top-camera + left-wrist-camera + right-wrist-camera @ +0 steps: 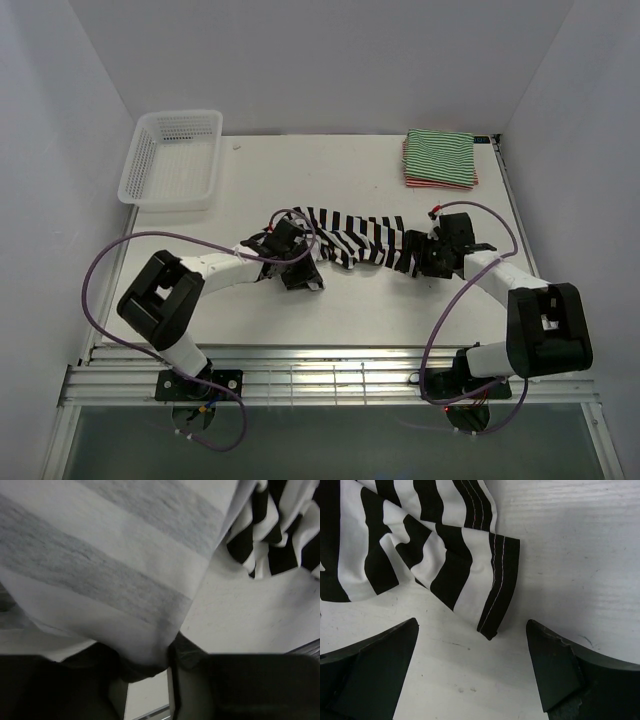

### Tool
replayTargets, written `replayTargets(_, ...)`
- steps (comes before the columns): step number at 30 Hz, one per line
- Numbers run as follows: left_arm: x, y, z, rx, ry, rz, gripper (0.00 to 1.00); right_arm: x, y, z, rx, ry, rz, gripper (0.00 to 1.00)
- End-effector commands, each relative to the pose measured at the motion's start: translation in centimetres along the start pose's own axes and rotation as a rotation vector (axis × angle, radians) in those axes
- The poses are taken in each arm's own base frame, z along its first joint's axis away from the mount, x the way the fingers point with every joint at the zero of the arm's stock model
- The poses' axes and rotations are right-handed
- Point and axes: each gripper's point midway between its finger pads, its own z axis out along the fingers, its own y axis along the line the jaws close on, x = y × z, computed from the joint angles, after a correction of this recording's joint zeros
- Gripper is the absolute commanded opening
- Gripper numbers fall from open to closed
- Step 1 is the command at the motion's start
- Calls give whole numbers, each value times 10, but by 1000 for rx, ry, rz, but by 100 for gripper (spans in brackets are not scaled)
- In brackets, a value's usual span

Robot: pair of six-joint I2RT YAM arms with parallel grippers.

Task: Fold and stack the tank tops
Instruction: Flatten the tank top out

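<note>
Across the middle of the white table [330, 320], the black-and-white tank top [360, 238] lies stretched in a rumpled band between the two arms. At its right end we see the right gripper [472, 625] spread wide, one finger on either side of a stitched hem corner that lies flat on the table, touching neither. At the left end, draped cloth fills the wrist view of the left gripper [298, 262] and drops between its fingers; we cannot tell whether it is pinched. At the far right corner, the folded green-and-white top [440, 155] sits on the folded red-and-white top [432, 184]. A white mesh basket [137, 168] stands far left.
</note>
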Motion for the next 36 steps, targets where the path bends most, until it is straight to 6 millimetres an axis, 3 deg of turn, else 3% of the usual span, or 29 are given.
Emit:
replayTargets(1,-5,4,11,-40,-10,23,36,-7,1,11,-23,-16,-3,94)
replayTargets(2,-5,4,11,-40,-7,26,25,-6,1,13,-27,-13,-1,87)
replayTargets(3,-5,2,11,-32,-4,32,14,-6,4,16,-43,-8,-1,62)
replayTargets(4,-5,1,10,-30,0,41,0,-7,5,17,-55,-5,-6,50)
replayTargets(6,-8,-8,1,0,-11,55,0,-17,12,16,-87,-33,-21,22)
replayTargets(8,-18,-24,-19,53,-61,81,0,-27,16,12,-98,-58,-36,8)
replayTargets(10,-28,-38,-41,96,-109,101,0,-42,24,0,-117,-89,-50,8)
replayTargets(14,-60,-79,-115,243,-279,181,0,-84,43,-51,-154,-233,-84,8)
replayTargets(15,-66,-91,-145,310,-334,200,0,-94,49,-72,-163,-285,-93,8)
replayTargets(16,-77,-93,-163,333,-376,195,0,-110,53,-91,-168,-332,-95,8)
replayTargets(19,-102,-99,-218,410,-481,195,0,-124,48,-139,-176,-417,-66,8)
replayTargets(20,-110,-104,-234,437,-510,201,0,-136,39,-163,-158,-476,-47,8)
replayTargets(21,-126,-95,-245,428,-550,178,0,-139,42,-174,-172,-494,-54,8)
replayTargets(24,-143,-105,-273,495,-563,189,0,-155,54,-208,-223,-555,-82,8)
replayTargets(28,-177,-110,-290,525,-601,193,0,-173,69,-222,-289,-568,-114,8)
replayTargets(29,-187,-110,-279,524,-571,187,0,-180,65,-213,-287,-545,-105,8)
replayTargets(31,-216,-107,-285,543,-604,182,0,-204,73,-225,-304,-590,-159,8)
replayTargets(32,-224,-107,-267,574,-536,190,0,-214,71,-215,-314,-571,-159,8)
replayTargets(33,-237,-109,-266,601,-542,198,0,-223,76,-217,-342,-571,-180,8)
replayTargets(34,-258,-114,-281,628,-577,212,0,-245,85,-233,-361,-632,-231,8)
replayTargets(35,-270,-117,-283,649,-571,220,0,-259,84,-223,-379,-618,-219,8)
replayTargets(36,-287,-112,-266,660,-515,202,0,-269,91,-226,-418,-621,-241,8)
